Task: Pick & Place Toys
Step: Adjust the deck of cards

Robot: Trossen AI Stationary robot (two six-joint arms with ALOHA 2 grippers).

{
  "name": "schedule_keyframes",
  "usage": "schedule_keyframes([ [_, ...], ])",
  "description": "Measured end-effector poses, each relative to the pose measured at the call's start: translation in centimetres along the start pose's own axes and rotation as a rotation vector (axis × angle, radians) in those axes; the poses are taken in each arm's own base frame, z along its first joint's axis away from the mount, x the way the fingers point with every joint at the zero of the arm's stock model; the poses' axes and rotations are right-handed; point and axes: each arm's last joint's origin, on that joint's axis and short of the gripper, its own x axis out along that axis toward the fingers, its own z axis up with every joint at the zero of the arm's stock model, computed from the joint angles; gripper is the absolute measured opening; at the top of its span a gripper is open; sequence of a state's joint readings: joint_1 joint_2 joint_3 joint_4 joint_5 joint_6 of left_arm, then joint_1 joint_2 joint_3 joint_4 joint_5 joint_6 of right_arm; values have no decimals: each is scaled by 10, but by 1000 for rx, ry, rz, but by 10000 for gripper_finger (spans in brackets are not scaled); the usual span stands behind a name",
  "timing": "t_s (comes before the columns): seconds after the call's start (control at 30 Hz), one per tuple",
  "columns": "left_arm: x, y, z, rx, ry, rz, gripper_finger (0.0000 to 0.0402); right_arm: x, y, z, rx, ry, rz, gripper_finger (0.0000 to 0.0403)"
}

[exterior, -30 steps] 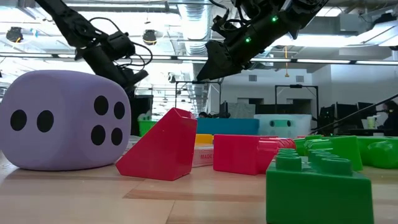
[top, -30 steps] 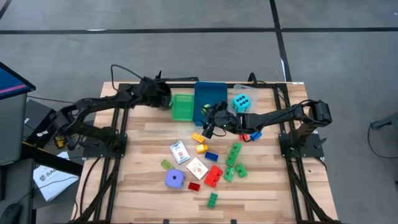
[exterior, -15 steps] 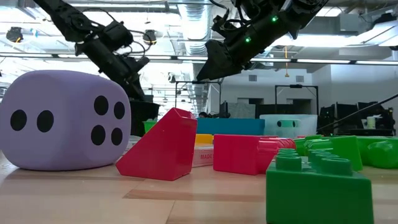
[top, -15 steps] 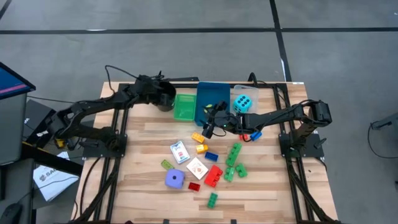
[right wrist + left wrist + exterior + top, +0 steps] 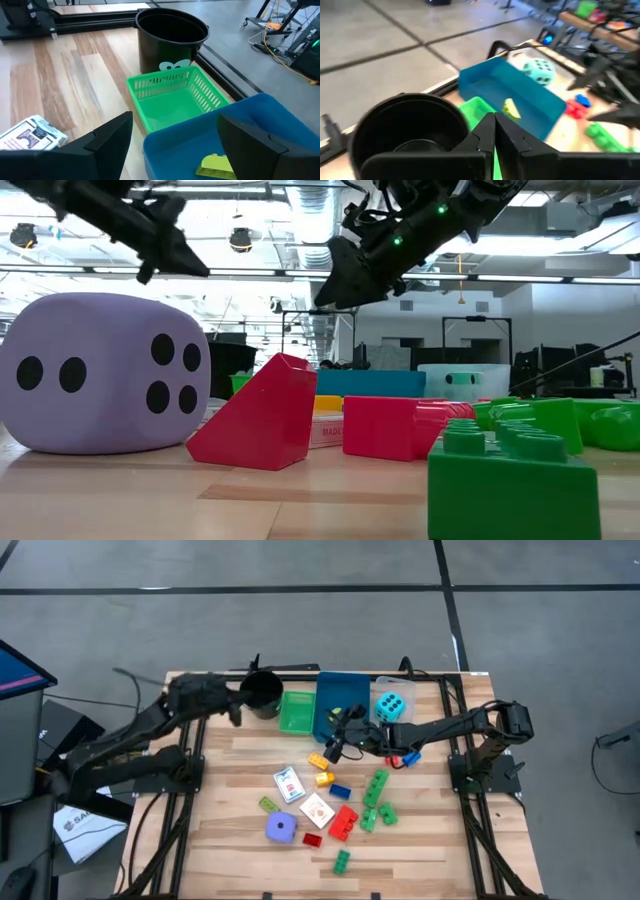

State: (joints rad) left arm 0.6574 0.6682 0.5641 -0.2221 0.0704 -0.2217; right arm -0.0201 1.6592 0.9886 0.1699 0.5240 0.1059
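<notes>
Loose toys lie on the wooden table: a purple die [image 5: 281, 828], card packs [image 5: 288, 784], and red [image 5: 343, 822], green [image 5: 377, 788], blue [image 5: 341, 791] and yellow bricks [image 5: 318, 761]. A cyan die [image 5: 390, 706] sits at the far edge. One yellow brick [image 5: 217, 165] lies in the blue tray [image 5: 338, 700]. My right gripper [image 5: 335, 745] hovers open above the blue tray's near edge, with nothing between its fingers [image 5: 107, 137]. My left gripper [image 5: 232, 712] is shut and empty, in the air left of the black cup [image 5: 262, 693].
The green tray [image 5: 294, 712] stands between the black cup and the blue tray along the far edge. Bare wood lies on the table's left half [image 5: 225, 790] and along its near edge. The table frame's black rails [image 5: 190, 780] run down both sides.
My left gripper, still shut, has drawn back from over the black cup toward the table's left edge, rising and rolling as it went. My right gripper has held its place above the blue tray. No toy has moved.
</notes>
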Motion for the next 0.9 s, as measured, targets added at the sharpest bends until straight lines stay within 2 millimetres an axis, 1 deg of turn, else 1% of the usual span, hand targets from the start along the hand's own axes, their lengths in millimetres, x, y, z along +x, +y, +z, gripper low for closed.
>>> schedule_keyframes([
  [0.13,-10,-6,-23,-5,-25,-76,0,-2,4,0,-2,-4,10,283],
  [0.33,0,-9,-70,-95,10,-184,0,-8,15,-2,2,-3,40,283],
  [0.43,4,-11,-86,-111,31,-218,0,-13,23,-5,6,13,59,283],
  [0.5,4,-13,-89,-106,31,-239,0,-18,29,-7,9,23,71,283],
  [0.67,2,-20,-82,-91,-38,-313,0,-34,50,-14,-15,27,73,283],
  [0.8,0,-26,-78,-29,-80,-414,0,-50,67,-18,-52,5,51,283],
  [0.9,-1,-28,-75,-25,-109,-443,0,-61,78,-22,-85,-4,46,283],
])
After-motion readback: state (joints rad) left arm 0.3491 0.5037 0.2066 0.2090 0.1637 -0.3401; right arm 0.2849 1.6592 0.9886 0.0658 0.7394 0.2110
